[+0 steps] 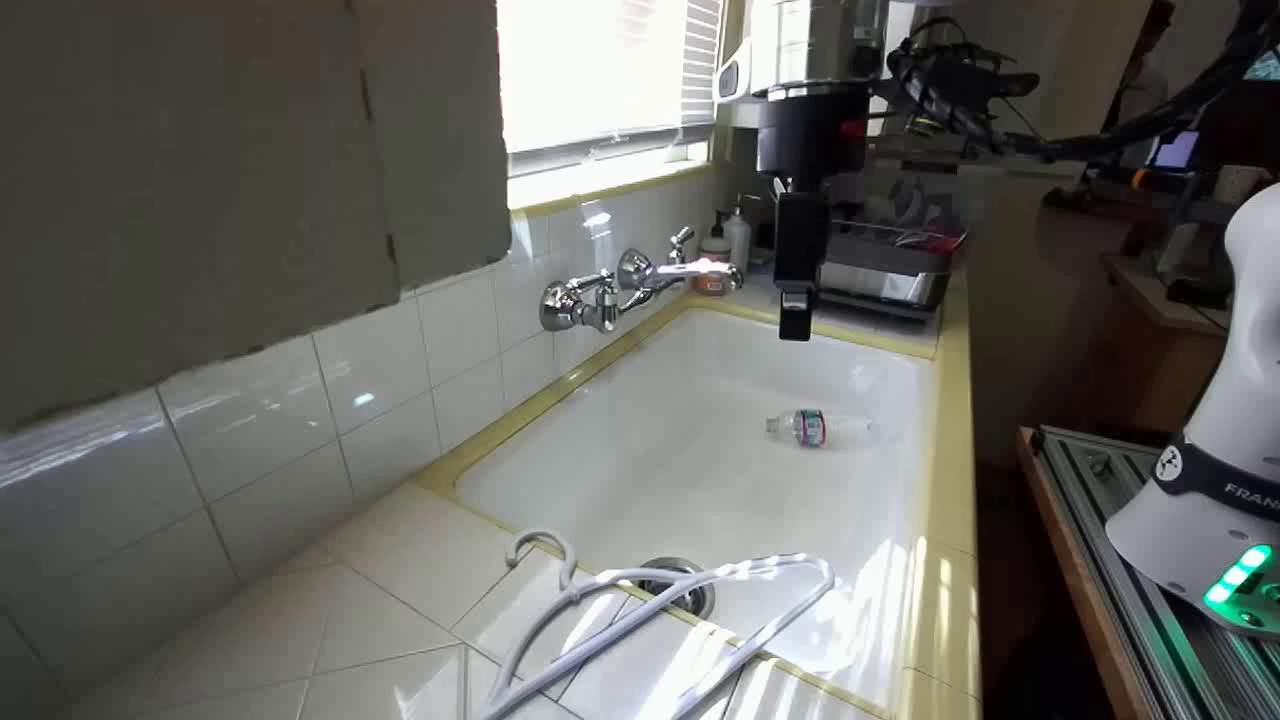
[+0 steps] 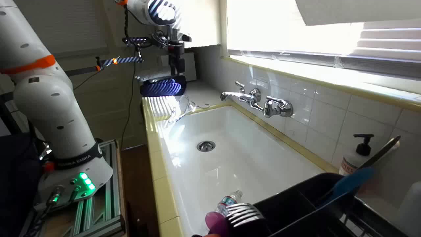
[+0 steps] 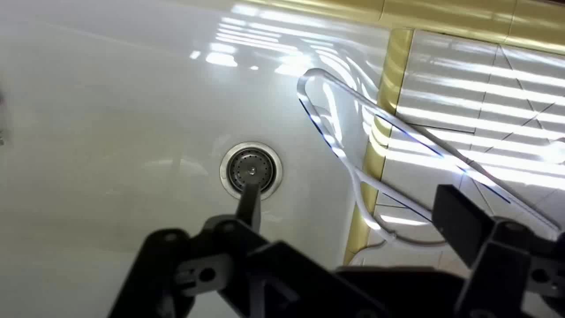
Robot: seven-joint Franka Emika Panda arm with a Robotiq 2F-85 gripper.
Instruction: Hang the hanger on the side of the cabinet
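In an exterior view the bottom edge cuts your hanger (image 1: 660, 608) short. In the wrist view your gripper (image 3: 348, 195), dark and blurred, covers part of it. In an exterior view a fork (image 2: 245, 215) and a round purple object (image 2: 215, 220) hide part of the plastic bottle (image 2: 227, 201) from you, and a black utensil holder (image 2: 325, 178) hides the foot of the soap dispenser (image 2: 349, 163), whose label you see only in part.

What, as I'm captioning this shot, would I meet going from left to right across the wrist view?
Sink drain → hanger's rounded end → yellow edging strip → tiled counter.
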